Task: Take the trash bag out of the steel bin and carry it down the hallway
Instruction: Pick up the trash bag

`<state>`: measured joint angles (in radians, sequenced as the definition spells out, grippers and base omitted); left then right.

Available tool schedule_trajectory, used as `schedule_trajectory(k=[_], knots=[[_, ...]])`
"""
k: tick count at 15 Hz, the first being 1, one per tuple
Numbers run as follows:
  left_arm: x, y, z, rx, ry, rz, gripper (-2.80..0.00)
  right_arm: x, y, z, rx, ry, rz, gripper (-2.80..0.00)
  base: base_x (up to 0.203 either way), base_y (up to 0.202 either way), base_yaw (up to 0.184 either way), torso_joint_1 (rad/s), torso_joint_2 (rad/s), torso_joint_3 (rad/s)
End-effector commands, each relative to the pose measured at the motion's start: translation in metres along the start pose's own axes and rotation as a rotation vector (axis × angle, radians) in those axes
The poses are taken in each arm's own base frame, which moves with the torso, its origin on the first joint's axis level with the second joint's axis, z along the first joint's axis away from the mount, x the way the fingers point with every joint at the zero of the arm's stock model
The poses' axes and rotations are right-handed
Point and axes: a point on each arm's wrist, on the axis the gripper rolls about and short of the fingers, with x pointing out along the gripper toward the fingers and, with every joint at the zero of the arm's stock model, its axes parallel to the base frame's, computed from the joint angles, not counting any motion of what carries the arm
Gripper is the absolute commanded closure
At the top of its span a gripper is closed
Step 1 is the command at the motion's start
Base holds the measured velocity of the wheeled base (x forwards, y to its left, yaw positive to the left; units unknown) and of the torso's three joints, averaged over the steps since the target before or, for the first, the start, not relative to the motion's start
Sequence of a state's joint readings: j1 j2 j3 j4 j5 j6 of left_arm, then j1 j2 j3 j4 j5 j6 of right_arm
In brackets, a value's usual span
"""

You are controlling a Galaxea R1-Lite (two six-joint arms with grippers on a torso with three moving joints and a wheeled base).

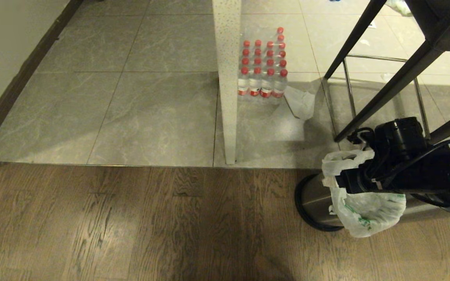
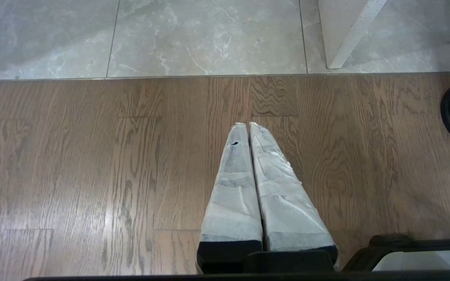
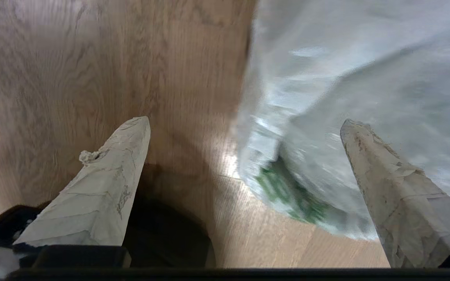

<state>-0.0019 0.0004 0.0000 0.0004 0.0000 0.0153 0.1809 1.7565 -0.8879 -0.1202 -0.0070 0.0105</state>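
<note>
Right fingers (image 3: 115, 179) spread wide, nothing clamped; trash bag (image 3: 350, 97) crosses far finger, not between both. Bag lines steel bin (image 1: 315, 201) on wood floor. Right arm nearer. Left fingers (image 2: 244, 183) pressed together, parked.

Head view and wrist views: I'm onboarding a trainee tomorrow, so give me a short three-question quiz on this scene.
1. True or false: the trash bag hangs over the side of the steel bin.
2. Which gripper has its jaws spread wide: A) left gripper B) right gripper?
3. Fill in: the bottle pack stands on the ___ floor, beside the white post.

Key: 1 true; 2 B; 3 tiled.
</note>
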Motion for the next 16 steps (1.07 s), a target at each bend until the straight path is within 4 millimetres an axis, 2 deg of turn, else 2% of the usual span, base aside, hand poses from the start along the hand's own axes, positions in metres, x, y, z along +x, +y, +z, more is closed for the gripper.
schedule_trajectory(k=[1,11,13,15,16], knots=[[0.000,0.000,0.000,0.000,-0.001,0.000,0.00,0.009,0.001,-0.003,-0.002,0.027,0.004,-2.80,0.000,0.000,0.000,0.000,0.00,0.000],[0.000,0.000,0.000,0.000,-0.001,0.002,0.00,0.041,0.003,-0.001,0.003,0.073,0.006,-2.80,0.000,0.000,0.000,0.000,0.00,0.000],[0.000,0.000,0.000,0.000,0.001,0.000,0.00,0.054,0.003,-0.006,0.003,0.089,0.005,-2.80,0.000,0.000,0.000,0.000,0.00,0.000],[0.000,0.000,0.000,0.000,-0.001,0.000,0.00,0.056,0.003,-0.005,0.002,0.066,0.007,-2.80,0.000,0.000,0.000,0.000,0.00,0.000],[0.000,0.000,0.000,0.000,-0.001,0.000,0.00,0.057,0.002,-0.006,0.002,0.068,0.005,0.00,0.000,0.000,0.000,0.000,0.00,0.000]])
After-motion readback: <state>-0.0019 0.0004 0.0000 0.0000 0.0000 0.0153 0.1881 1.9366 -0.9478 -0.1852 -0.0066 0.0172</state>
